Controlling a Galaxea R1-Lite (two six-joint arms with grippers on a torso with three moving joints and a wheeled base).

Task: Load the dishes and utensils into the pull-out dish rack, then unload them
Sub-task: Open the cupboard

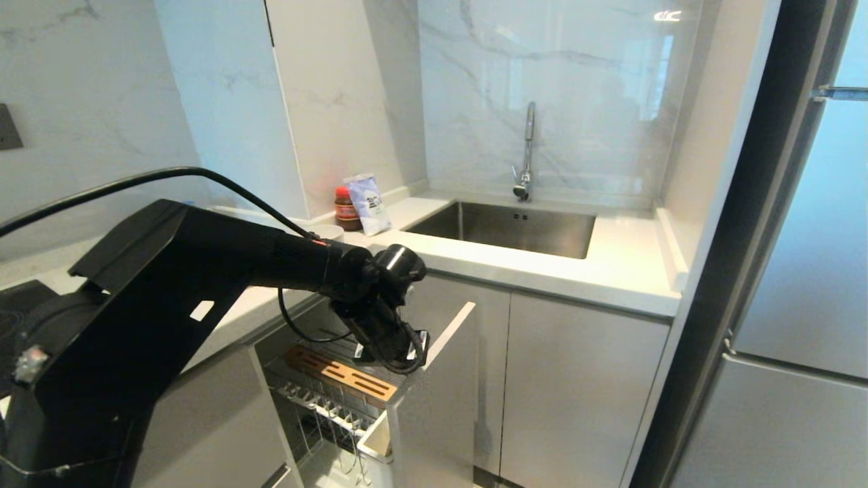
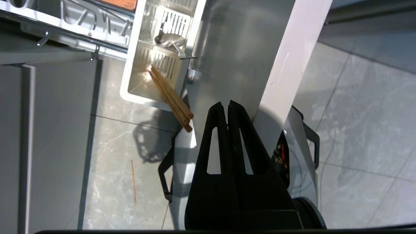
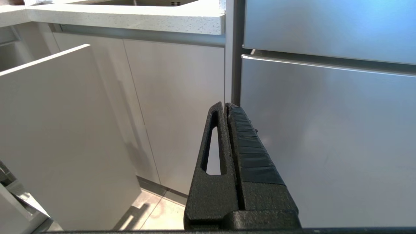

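The pull-out dish rack (image 1: 319,400) stands drawn out of the lower cabinet, with its brown slotted strip (image 1: 339,372) and tall white front panel (image 1: 437,400). In its white cutlery box (image 2: 135,70) the wooden chopsticks (image 2: 171,96) lean with their ends over the rim, and the silver cutlery (image 2: 170,41) lies deeper inside. My left gripper (image 2: 226,104) is shut and empty, reaching down behind the panel's top edge beside the chopstick ends; from the head it shows over the rack (image 1: 392,352). My right gripper (image 3: 226,105) is shut and parked low before the cabinet doors. The dishes are out of view.
A steel sink (image 1: 505,227) with a tap (image 1: 525,152) is set in the white counter (image 1: 610,271). A red-capped jar (image 1: 346,208) and a pouch (image 1: 369,203) stand by the wall. A fridge (image 1: 800,305) fills the right side. A thin wooden stick (image 2: 133,182) lies on the floor.
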